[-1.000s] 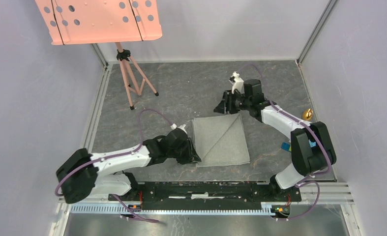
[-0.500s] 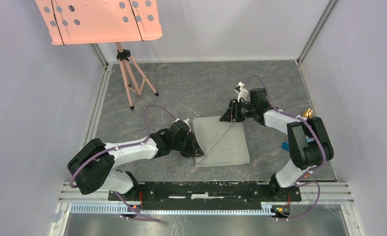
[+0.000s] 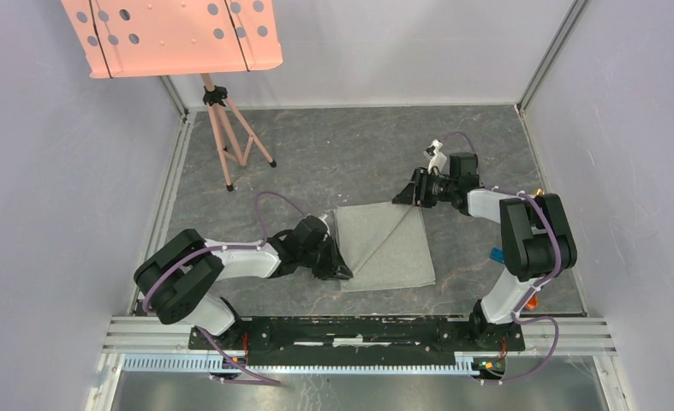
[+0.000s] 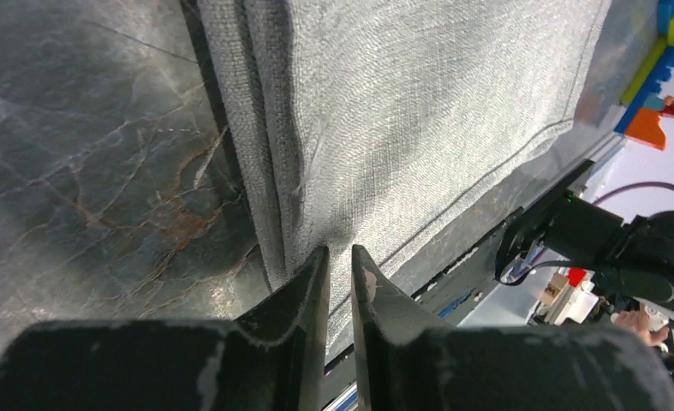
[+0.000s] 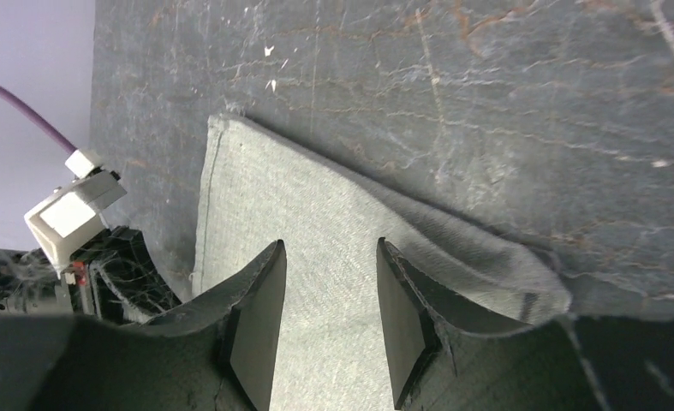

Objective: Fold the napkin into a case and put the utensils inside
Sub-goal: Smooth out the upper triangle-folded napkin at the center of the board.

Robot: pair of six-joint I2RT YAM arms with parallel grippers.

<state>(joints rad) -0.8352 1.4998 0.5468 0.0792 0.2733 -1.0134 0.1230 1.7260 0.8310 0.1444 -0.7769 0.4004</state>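
pinching near left corner of napkin (image 3: 397, 253) with left fingers (image 3: 340, 269) almost closed; straddling far right corner, right fingers (image 3: 408, 196) spread, empty.

- The left arm (image 3: 235, 257) has smooth white shell links set between bulky black joint housings.
- The right arm (image 3: 486, 204) is built the same way, white links and black joints.
- A purple cable (image 3: 275, 194) arcs free of the left arm; a like one trails along the right.
- A small white box (image 3: 437, 155) sits on the right wrist.
- The left hand (image 4: 335, 253) has two black fingers (image 4: 295, 300), scuffed, with pale chipped edges.
- The right hand (image 5: 329, 248) has black wedge-shaped fingers (image 5: 256, 325) with rough, worn edges.
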